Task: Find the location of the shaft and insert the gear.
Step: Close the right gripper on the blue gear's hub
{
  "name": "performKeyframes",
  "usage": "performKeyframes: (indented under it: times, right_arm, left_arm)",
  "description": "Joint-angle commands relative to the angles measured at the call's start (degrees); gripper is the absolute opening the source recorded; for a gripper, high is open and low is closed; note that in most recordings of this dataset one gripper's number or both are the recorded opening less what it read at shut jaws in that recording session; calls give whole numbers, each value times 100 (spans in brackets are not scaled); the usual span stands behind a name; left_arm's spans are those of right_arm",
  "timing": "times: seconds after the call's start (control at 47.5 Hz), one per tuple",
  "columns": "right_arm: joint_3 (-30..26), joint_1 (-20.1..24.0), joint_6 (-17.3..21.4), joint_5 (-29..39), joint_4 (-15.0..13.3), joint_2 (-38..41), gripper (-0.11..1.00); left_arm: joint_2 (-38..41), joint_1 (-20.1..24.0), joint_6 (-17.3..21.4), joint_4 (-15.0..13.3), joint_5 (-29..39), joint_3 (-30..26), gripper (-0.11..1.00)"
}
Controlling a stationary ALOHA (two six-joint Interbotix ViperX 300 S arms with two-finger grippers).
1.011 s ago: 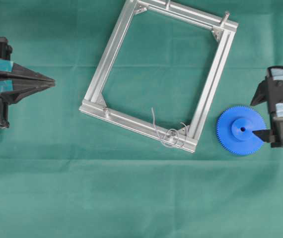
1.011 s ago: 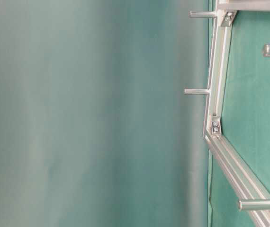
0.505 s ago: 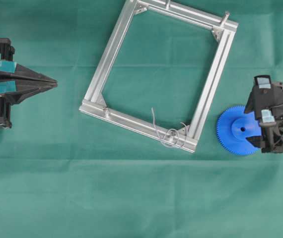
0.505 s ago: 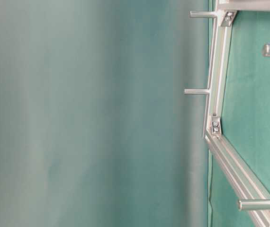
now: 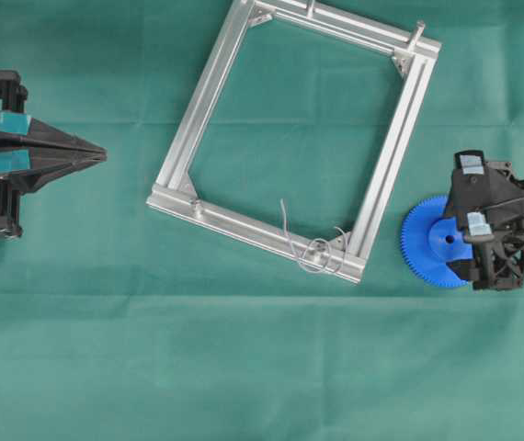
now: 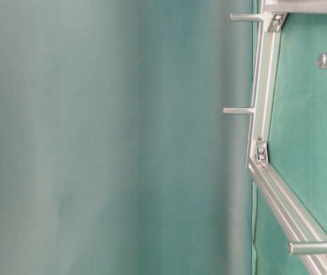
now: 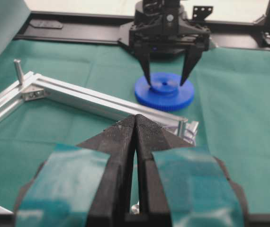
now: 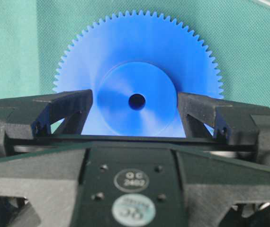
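Since a second ago the right tool (image 5: 452, 241) has travelled leftward in the overhead view, from the gear's (image 5: 427, 243) right edge to a position over its right half, now covering much of the disc. Its fingers (image 8: 68, 111) stand wide apart, one on each side of the raised hub (image 8: 135, 101), and the right wrist view shows a gap between each fingertip and the hub, so nothing is gripped. From the left wrist view the two black tips point down at the hub from above.

Flat on the green cloth of the worktop (image 5: 262, 367) lies the gear, just off the lower right corner of the aluminium frame (image 5: 209, 87), apart from it. Its centre hole (image 8: 137, 101) faces up.

On the frame's lower bar near that corner stands the shaft (image 5: 318, 246), seen end-on as a small grey dot with thin wire loops (image 5: 310, 254) around it. A bare peg (image 5: 418, 29) rises from the frame's upper right corner.

At the left edge of the overhead view the left tool (image 5: 96, 152) has not moved; its fingers are pressed together with nothing between them, pointing toward the frame and well apart from it.
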Motion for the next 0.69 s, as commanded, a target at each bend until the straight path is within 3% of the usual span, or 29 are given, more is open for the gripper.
performKeyframes:
  times: [0.0, 0.442, 0.505, 0.589, 0.674]
  right_arm:
    - [-18, 9, 0, -35, 18, 26, 93]
    - [26, 0, 325, -105, -26, 79, 91]
    - [26, 9, 325, -97, -70, 79, 86]
    - [26, 9, 334, -88, -149, 79, 70]
    - [35, 0, 334, -62, -149, 79, 69]
  left_arm:
    - [35, 18, -9, -9, -62, -132, 1]
    - [35, 18, -9, -9, -35, -123, 1]
    - [35, 26, -9, -9, -44, -123, 1]
    - [35, 18, -9, -9, -44, -123, 1]
    - [35, 18, -9, -9, -44, -123, 1]
